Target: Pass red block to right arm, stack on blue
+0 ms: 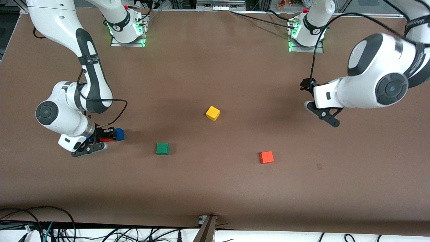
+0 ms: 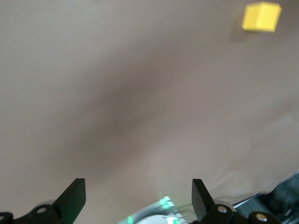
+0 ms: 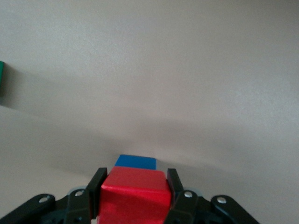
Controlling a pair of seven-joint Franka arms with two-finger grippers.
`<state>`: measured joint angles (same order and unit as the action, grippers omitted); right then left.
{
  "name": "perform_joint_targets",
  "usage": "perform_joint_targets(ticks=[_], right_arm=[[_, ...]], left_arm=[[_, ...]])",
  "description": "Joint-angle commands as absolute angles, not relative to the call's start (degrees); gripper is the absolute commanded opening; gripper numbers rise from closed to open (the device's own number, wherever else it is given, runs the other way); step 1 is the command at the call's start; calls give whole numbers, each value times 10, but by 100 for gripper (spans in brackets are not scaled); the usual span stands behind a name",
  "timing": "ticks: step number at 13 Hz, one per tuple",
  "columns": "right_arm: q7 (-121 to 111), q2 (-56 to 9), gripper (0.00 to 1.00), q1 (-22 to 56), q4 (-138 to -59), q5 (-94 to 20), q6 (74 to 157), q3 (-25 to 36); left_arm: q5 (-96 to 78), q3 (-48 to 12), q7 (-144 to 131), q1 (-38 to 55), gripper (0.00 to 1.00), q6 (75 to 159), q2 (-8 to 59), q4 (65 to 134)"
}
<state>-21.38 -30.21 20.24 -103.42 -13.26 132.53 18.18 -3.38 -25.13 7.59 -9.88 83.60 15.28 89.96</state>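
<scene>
The right gripper (image 1: 104, 138) is closed on the red block (image 3: 134, 196); in the right wrist view you see one finger (image 3: 96, 193) pressed against each side of the cube. Locate this gripper low over the table (image 1: 215, 188) at the right arm's end, where the right arm (image 1: 85, 67) reaches down from its base at the top of the front view. The blue block (image 1: 119, 134) sits on the table, lower than the held cube and a little to one side. In the right wrist view its top face shows just past the red block's upper edge. You cannot tell from these views whether the red block touches the blue one or rests on it.

The left gripper (image 1: 319, 109) has its fingers spread fully apart and holds nothing. Check the left wrist view: both fingertips (image 2: 74, 196) stand well apart with only bare table surface and part of an arm's green-lit base between them. This gripper hangs above the table toward the left arm's end, well apart from every cube.

Three other cubes lie on the table. The yellow cube (image 1: 212, 113) sits near the middle. The green cube (image 1: 162, 148) lies nearer to the front camera, toward the right arm's end. The orange-red cube (image 1: 266, 157) lies nearest to the front camera, toward the left arm's end.
</scene>
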Motion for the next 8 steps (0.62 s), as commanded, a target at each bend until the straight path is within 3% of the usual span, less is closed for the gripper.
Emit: perform_joint_targets(ticks=[1,2,4,6,8], right_arm=[[-212,-269,10,218,-1077,-126,1341,182],[-212,-265,10,219,-1084,-126,1348,181],[-212,-258,10,223,-1113,-125,1389,181],[-215,-257,10,228,-1126,-125,1411,182],[-217,-257,10,228,-1128,-125,1413,182]], left_arm=[[4,-247,-31,-99,100,800,134,856],[55,-243,-33,-98,100,789,136,820],[110,-199,-38,-64,100,833,107,823],[78,-81,-35,-4,100,909,56,876],[11,-15,-35,18,100,969,9,950]])
